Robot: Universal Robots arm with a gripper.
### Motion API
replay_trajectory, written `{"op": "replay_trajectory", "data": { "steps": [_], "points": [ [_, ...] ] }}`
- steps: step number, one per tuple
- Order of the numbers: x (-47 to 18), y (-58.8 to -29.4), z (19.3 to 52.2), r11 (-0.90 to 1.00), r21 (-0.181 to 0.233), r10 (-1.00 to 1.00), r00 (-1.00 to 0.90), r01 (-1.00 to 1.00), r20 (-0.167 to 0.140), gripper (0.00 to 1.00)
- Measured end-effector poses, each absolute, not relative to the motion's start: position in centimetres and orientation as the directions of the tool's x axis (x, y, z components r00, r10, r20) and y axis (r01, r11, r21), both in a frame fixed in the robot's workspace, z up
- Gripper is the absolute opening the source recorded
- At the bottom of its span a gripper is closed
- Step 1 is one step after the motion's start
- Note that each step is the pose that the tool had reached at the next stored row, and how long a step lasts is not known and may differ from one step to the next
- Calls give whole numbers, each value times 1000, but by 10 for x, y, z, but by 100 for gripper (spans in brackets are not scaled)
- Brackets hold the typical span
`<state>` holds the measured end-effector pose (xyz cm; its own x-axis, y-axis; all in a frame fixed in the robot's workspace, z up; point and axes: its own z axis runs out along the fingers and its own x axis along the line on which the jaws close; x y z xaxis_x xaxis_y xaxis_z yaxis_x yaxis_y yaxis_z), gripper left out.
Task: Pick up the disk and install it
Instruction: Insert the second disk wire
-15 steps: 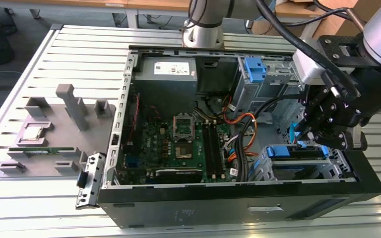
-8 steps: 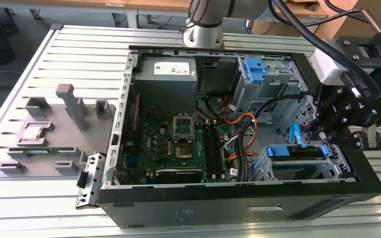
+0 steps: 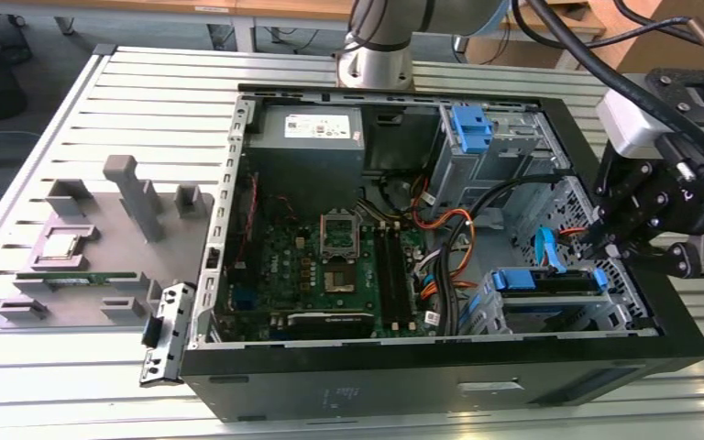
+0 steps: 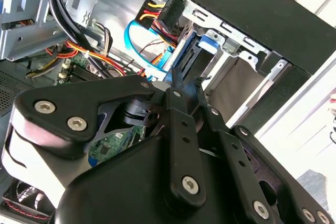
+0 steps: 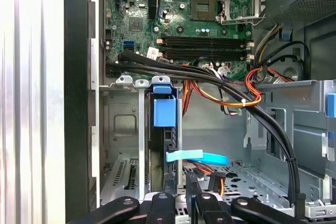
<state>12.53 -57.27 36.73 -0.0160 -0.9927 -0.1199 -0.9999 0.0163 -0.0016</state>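
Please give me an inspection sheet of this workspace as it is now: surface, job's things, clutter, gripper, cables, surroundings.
Surface: slatted metal table, carrying an open computer case.
Job's things: the disk, blue-railed, sits in the drive cage at the case's corner on the exterior view's right.
Clutter: grey fixture tray on the exterior view's left; a loose metal bracket leans on the case.
Gripper: gripper is over the cage, close to the disk; fingers' state unclear.
Cables: black bundle, orange-red wires, blue flat cable.
Surroundings: grey floor, wooden bench.
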Motion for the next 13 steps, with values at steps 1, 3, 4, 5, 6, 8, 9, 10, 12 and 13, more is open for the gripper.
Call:
{"op": "replay_trajectory", "data": {
  "steps": [1, 3, 4, 5, 6, 8, 9, 10, 12, 13],
  "points": [
    [125, -573, 367, 16, -2, -993, -16, -1000, -120, 24],
    [126, -573, 367, 16, -2, -993, -16, -1000, -120, 24],
    [126, -573, 367, 16, -2, -993, -16, -1000, -120, 24],
    [128, -573, 367, 16, -2, -993, -16, -1000, -120, 24],
    [129, -573, 367, 16, -1, -993, -16, -1000, -120, 24],
    [129, -573, 367, 16, -1, -993, -16, -1000, -120, 24],
    [129, -573, 367, 16, -1, -993, -16, -1000, -120, 24],
    [129, -573, 367, 16, -1, -993, -16, -1000, -120, 24],
    [129, -573, 367, 16, -1, -993, -16, -1000, -120, 24],
    [130, -573, 367, 16, -1, -993, -16, -1000, -120, 24]
  ]
}}
